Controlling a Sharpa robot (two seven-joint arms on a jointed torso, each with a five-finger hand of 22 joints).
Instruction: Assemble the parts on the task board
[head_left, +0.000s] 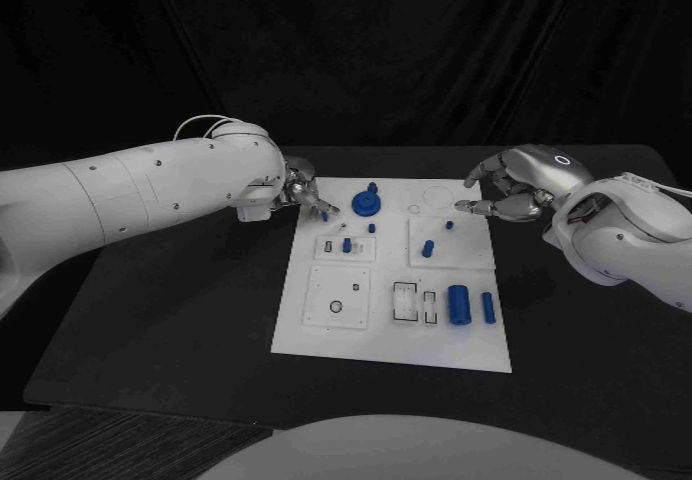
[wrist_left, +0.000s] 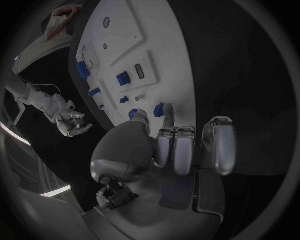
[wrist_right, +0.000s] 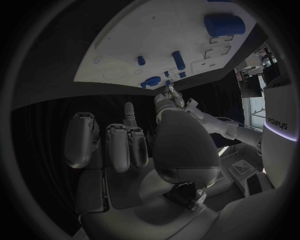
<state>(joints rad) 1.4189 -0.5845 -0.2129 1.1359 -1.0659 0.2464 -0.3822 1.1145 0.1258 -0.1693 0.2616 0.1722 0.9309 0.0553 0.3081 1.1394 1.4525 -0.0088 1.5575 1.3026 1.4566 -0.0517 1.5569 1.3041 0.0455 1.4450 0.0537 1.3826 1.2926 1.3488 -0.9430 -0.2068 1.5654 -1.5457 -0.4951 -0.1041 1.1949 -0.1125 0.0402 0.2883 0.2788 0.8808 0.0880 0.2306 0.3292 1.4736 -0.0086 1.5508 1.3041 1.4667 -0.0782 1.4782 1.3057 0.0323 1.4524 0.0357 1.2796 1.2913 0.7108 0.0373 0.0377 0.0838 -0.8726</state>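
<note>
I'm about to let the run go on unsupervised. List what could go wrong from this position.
1. The left hand has its fingers at a small blue part on the task board's far left edge; a poor pinch could knock it off onto the table.
2. The round blue part with a post stands close beside that hand and may get bumped.
3. The right hand hovers at the far right corner; lowering could shift the board.

This looks like a robotics lab set up for testing. A matte black counter (head_left: 173, 330) stands before a heavy black cloth backdrop (head_left: 375, 70), shutting out everything else. In the middle of the counter lies a flat white plastic task board (head_left: 397, 345) with cut-out recesses and small blue plastic parts (head_left: 459, 304), the kind of fixture made for assembly trials rather than daily use.
</note>
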